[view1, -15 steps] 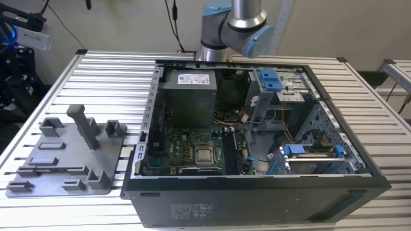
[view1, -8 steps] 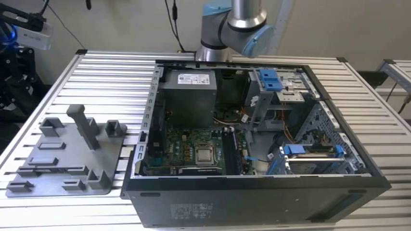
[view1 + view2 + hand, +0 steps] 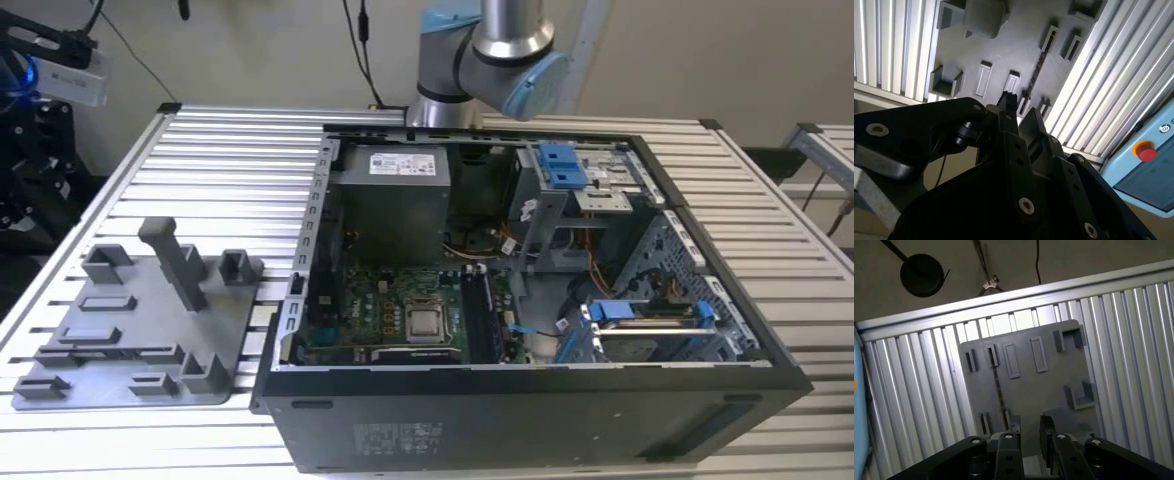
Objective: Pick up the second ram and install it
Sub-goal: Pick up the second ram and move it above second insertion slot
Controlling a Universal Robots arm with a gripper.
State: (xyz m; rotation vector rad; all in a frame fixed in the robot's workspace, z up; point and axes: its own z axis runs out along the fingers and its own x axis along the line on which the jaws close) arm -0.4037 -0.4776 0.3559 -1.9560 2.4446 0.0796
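**Second ram on edge in tray, gripper empty above it**

Second ram (image 3: 999, 392) (image 3: 1035, 75): thin dark strip standing on its long edge in the grey tray (image 3: 1054, 390) (image 3: 1019, 40), each end caught between a pair of small upright blocks. Bare tray floor runs along both of its long sides. The nearest raised things are a shallow rectangular pocket on one side and an empty pair of small slotted blocks on the other, all set apart from it.

Gripper (image 3: 1026, 437) (image 3: 1021, 112): jaws apart with a clear gap between the fingers (image 3: 1009, 435), holding nothing. In the first wrist view one end of the ram lies just beside a fingertip; cannot tell whether they touch.

Tray (image 3: 147, 330): lower left of the exterior view, flat on the slatted metal table (image 3: 227, 170). A tall post (image 3: 174, 262) rises near its middle. Its right edge lies just beside the wall of the open computer case (image 3: 534, 420); open slats on its other sides.

Case: lid off, motherboard (image 3: 400, 300) exposed, power supply (image 3: 394, 195) at the back, drive cage with blue clips (image 3: 567, 170) upper right.

Arm (image 3: 501, 40): rises at top centre behind the case
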